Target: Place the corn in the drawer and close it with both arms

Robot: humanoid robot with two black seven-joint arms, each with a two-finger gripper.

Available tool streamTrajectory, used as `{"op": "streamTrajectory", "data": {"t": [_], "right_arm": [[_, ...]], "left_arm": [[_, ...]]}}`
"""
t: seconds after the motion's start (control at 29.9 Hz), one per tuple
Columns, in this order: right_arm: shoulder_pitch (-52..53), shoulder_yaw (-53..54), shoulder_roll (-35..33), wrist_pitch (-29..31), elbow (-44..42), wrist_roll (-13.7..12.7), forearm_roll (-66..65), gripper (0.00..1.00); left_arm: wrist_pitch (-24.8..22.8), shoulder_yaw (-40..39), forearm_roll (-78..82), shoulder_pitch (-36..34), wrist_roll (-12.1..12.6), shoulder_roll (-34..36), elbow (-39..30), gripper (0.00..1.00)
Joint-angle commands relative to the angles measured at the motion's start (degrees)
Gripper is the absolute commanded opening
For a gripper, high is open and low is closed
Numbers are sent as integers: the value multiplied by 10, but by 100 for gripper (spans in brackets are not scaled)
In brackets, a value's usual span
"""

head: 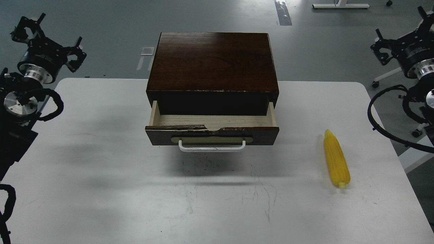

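Observation:
The drawer (212, 135) is pulled out of a dark brown cabinet (213, 61) at the table's middle. Its pale wood inside shows nothing in it, and its white bar handle (212, 148) faces me. The yellow corn (335, 157) lies on the table to the drawer's right, pointed tip away from me. My left gripper (51, 37) hangs open off the table's far left corner, holding nothing. Beyond the table's far right corner my right gripper (401, 30) is also open and holds nothing. Both are well away from the corn and the drawer.
The white table (101, 152) has rounded corners and scuff marks near its front middle. Black cables (383, 125) loop beside the right arm past the table's right edge. Grey floor, a rolling chair base (386, 76) and a desk foot lie behind.

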Motion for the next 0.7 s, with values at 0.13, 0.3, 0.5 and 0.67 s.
{"op": "streamTrajectory", "data": {"t": [0.13,0.3,0.5,0.67], "right_arm": [[0,-1,-1,0,0,6,0,100],[6,-8,-32,0,8,6,-3,100],[45,-57,-124,0,81,4,-53,100],[96,-114,-187,0,156,5,-168,100]], "left_arm": [[0,1,-1,0,2,2,1,98],[0,0,-2,-3,-2,4,3,98],[0,1,0,-1,3,1,6,98],[0,3,5,2,6,-3,4,98]]}}
